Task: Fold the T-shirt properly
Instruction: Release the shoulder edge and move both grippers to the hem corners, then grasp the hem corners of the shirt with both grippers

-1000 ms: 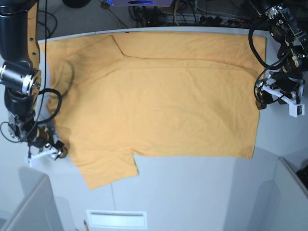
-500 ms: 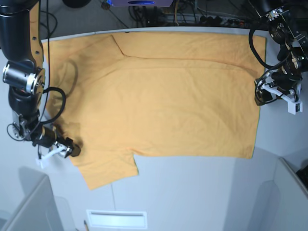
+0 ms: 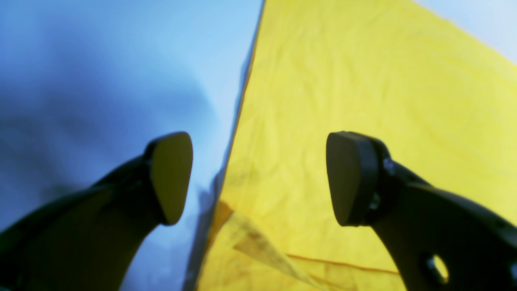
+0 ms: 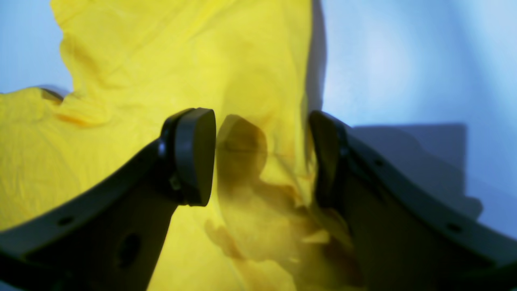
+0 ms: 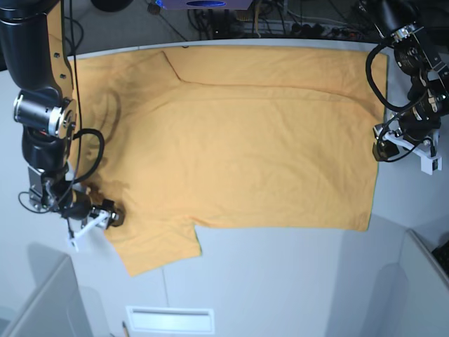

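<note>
Looking down from the base camera, we see the T-shirt (image 5: 238, 140) spread nearly flat across the pale grey worktop (image 5: 280, 281), a broad light-orange sheet of soft cotton with one short sleeve jutting toward the near edge and faint creases running across its far half.

At that view's left, the right end effector (image 5: 105, 217) sits at the garment's edge beside the sleeve. Only its wrist camera tells us more: the right end effector (image 4: 260, 157) straddles a bunched ridge of yellow-looking fabric (image 4: 141, 81), its dark rounded pads (image 4: 194, 155) set moderately apart with cloth rising between them and against the far pad; we cannot tell whether the fabric is truly pinched.

At the base view's right, the left end effector (image 5: 386, 147) hovers by the shirt's straight side edge. Its own camera shows the left end effector (image 3: 258, 178) spread wide and gripping nothing, one pad over bare worktop (image 3: 101, 72), the other above smooth, lightly wrinkled cloth (image 3: 363, 81), with the stitched border running between.
</note>
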Robot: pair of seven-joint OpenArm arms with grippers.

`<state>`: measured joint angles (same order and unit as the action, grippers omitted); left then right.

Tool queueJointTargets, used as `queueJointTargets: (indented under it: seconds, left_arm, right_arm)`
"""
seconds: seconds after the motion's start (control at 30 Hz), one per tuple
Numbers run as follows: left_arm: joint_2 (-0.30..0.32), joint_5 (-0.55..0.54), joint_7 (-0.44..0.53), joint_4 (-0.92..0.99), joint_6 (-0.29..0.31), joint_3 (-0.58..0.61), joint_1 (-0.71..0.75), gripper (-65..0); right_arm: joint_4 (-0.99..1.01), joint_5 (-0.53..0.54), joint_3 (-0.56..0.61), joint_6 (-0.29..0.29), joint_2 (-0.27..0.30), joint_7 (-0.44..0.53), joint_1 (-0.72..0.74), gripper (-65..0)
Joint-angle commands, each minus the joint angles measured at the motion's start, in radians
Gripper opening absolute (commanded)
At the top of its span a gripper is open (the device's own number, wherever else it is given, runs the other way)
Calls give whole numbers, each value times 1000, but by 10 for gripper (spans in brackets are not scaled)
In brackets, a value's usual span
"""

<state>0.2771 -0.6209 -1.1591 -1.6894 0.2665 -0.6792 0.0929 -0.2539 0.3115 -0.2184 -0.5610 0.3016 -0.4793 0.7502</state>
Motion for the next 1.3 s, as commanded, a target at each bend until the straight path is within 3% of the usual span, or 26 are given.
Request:
queueJointTargets:
  seconds: [0.0,0.17,0.27,0.37,0.47,0.6,1.0,1.27]
  left_arm:
    - [27,-9,24,12,4,9,-34,-158]
    - [84,-9,26,140,4,86,-143,-158]
    - [106,-9,26,205,4,112,-195,-158]
    - [118,-1,26,280,4,114,-261,-158]
    - [115,111,78,378,4,152,-350,-158]
    - [115,255,192,562,4,319,-479,-158]
    - [115,299,469,1044,4,522,-750,-158]
    - [116,306,644,1371,1,540,-898,-158]
  right_arm:
    - [-2,-19,0,9,12,-37,15,-321]
    - [-2,-22,7,12,11,4,15,-324]
    - [-2,-22,9,51,11,11,15,-338]
    - [-2,-22,9,65,11,12,13,-470]
    - [-2,-22,9,68,11,14,13,-650]
    - [-2,-22,3,68,11,14,13,-650]
    - [0,-22,9,68,11,9,13,-650]
    - [0,-22,9,68,11,8,13,-650]
